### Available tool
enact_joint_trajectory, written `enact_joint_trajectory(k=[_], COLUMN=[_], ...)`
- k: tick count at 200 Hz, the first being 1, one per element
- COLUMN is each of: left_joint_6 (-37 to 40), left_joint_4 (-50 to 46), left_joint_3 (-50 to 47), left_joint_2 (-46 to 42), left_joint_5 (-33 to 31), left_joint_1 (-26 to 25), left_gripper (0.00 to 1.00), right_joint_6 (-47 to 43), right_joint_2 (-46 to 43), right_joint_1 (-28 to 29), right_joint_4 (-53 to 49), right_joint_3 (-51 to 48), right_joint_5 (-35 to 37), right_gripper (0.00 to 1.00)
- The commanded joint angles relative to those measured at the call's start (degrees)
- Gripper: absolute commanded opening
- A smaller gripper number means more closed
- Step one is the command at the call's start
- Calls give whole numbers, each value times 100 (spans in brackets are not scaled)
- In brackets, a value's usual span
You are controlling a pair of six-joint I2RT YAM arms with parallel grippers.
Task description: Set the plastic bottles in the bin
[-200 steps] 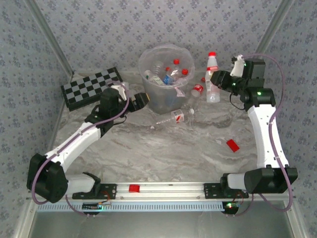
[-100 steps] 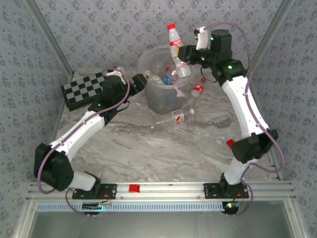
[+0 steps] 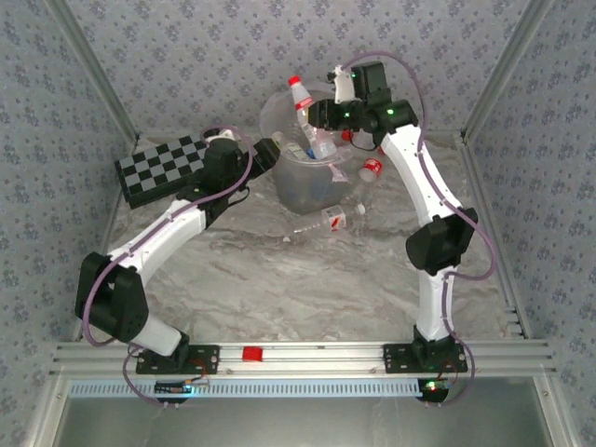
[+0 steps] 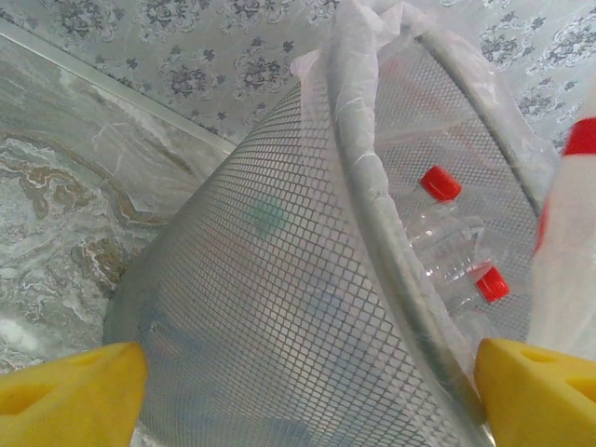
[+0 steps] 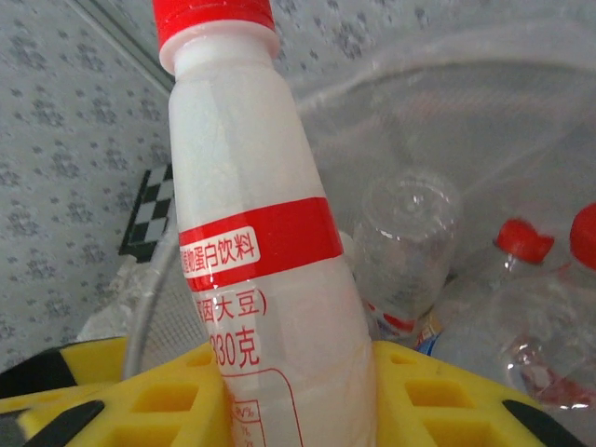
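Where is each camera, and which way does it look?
Top: above and behind, looking down on the table; left arm and right arm show.
Left wrist: on the left arm, facing the bin from the side; the left gripper shows.
Right wrist: on the right arm, looking into the bin past the white bottle in the right gripper.
All three share bin and bottle.

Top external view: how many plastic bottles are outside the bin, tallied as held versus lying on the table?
Bottle held in the right end effector: 1
Bottles lying on the table: 2
Total: 3
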Motion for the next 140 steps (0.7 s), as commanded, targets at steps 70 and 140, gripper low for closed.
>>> enact_joint_trajectory(k=[70, 140], left_joint_6=[-112, -144], left_joint_4=[-39, 7], left_joint_3=[144, 204], left_joint_2=[237, 383], left_joint_5=[28, 119], left_joint_1=[74, 74], left_gripper=[90, 89], right_joint_6=[-461, -389], right_joint_2=[-5, 39], right_joint_1=[223, 221], right_joint_4=[-1075, -813], right_joint_3=[255, 506], right_joint_5=[756, 872], right_gripper=[63, 64])
